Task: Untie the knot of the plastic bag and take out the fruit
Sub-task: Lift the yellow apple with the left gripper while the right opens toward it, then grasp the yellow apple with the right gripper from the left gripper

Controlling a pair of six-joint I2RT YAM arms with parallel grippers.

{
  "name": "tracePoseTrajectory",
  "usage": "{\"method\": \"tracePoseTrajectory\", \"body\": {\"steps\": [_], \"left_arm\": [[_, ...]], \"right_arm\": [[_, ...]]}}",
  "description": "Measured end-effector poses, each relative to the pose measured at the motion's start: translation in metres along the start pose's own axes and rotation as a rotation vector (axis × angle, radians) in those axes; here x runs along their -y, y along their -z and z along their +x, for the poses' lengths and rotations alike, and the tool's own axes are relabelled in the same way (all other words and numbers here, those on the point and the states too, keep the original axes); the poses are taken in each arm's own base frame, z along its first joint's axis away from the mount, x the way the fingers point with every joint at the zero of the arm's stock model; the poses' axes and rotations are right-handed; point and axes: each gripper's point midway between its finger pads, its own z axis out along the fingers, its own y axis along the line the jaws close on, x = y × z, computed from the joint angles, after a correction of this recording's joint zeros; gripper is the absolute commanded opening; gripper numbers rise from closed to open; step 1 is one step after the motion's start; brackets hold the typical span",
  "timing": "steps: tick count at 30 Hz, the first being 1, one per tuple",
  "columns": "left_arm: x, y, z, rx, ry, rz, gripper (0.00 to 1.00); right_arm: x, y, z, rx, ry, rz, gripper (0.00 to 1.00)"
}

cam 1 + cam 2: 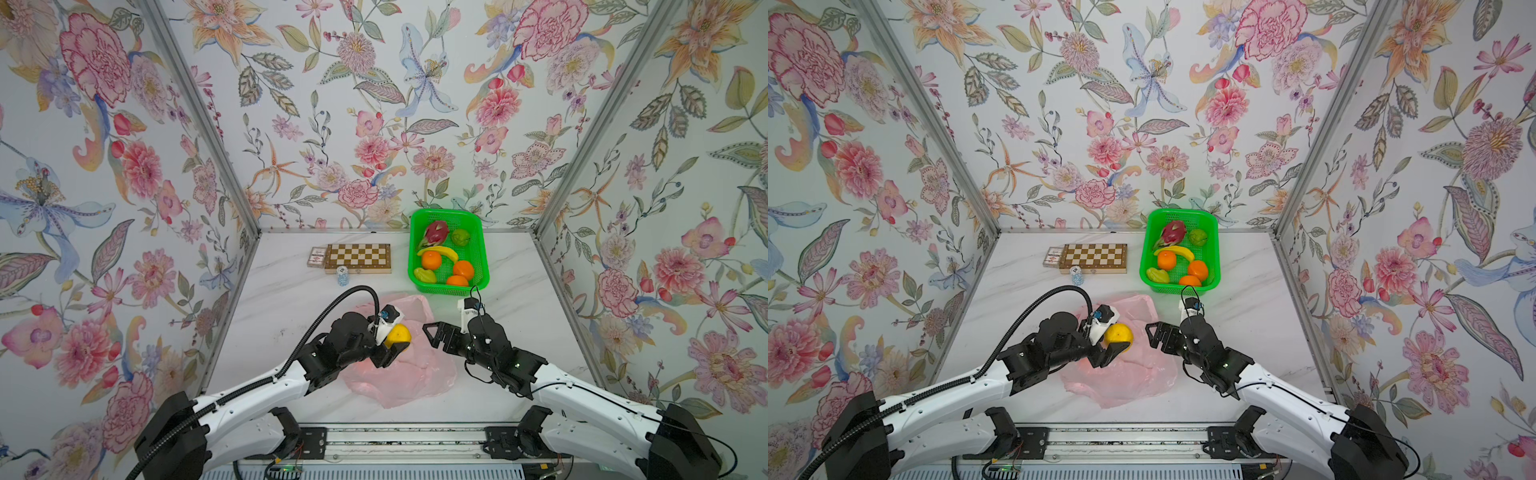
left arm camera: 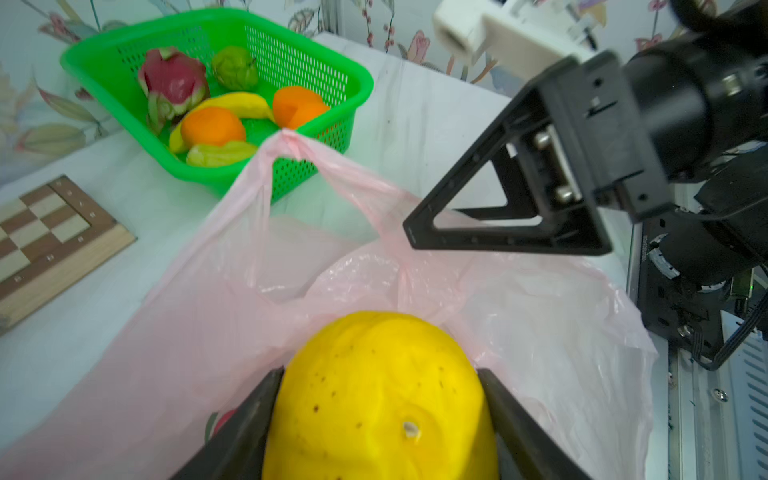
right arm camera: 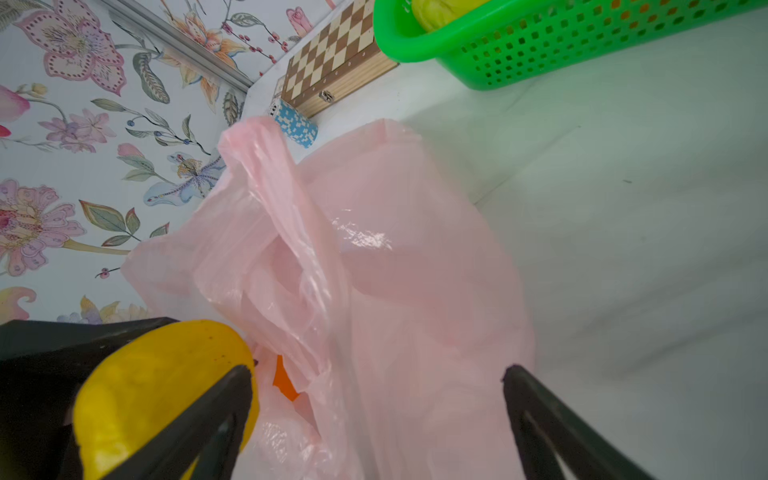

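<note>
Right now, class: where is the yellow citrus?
In both top views the yellow citrus is clamped in the left gripper, over the pink bag, left of the right gripper.

Left gripper (image 2: 380, 374) clamps yellow fruit (image 2: 374, 399) over pink bag (image 2: 199, 316).
Both black fingers (image 2: 249, 419) press the fruit's sides; the skin is speckled, stem scar facing the camera. The bag lies crumpled and open on the white table (image 2: 436, 124), with one handle (image 2: 291, 139) standing up in a loop, its top bunched. The right gripper (image 2: 434, 222) hangs above the bag, its fingertip right at the handle strip; contact unclear. A green basket (image 2: 357, 83) stands beyond the bag and holds a dragon fruit (image 2: 174, 83), a green fruit (image 2: 235, 66), a banana (image 2: 237, 104), three oranges (image 2: 212, 126) and a yellow-green fruit (image 2: 220, 153). A chessboard (image 2: 45, 232) lies apart from the basket.
</note>
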Motion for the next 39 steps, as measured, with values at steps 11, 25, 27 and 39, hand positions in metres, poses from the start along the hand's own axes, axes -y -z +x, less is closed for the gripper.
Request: {"method": "tracePoseTrajectory", "body": {"steps": [11, 25, 27, 39], "left_arm": [[-0.001, 0.002, -0.049, 0.188, -0.171, 0.016, 0.49], [0.017, 0.015, -0.111, 0.359, -0.229, 0.111, 0.49], [0.018, 0.015, -0.111, 0.36, -0.231, 0.118, 0.5], [0.019, 0.015, -0.114, 0.368, -0.224, 0.136, 0.58]], "right_arm": [[-0.067, 0.05, -0.057, 0.116, -0.027, -0.239, 0.99], [-0.125, 0.056, -0.051, -0.008, -0.029, -0.474, 0.99], [-0.13, 0.054, -0.048, -0.022, -0.029, -0.494, 0.96], [-0.149, 0.047, -0.042, -0.046, -0.024, -0.562, 0.54]]}}
